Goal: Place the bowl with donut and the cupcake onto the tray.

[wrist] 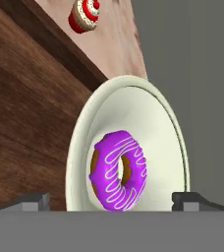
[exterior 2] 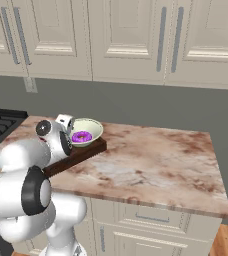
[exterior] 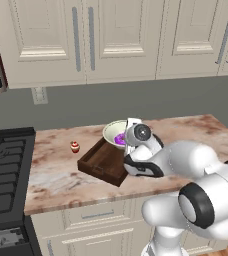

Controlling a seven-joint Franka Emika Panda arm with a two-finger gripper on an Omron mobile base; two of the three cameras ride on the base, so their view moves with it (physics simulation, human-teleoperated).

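From left: the cupcake [exterior: 75, 146] sits on the counter [exterior: 56, 175] beside the tray [exterior: 103, 162]; the bowl [wrist: 133, 108] holding the donut [wrist: 119, 170] rests on the tray's far end. Our gripper [wrist: 111, 201], jaws spread wide, holds nothing. Next, we judge, lift clear without nudging the bowl.

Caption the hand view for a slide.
Open gripper above a purple-frosted ring donut in a shallow cream-white bowl on a dark brown wooden tray; red-wrapped cupcake beyond.
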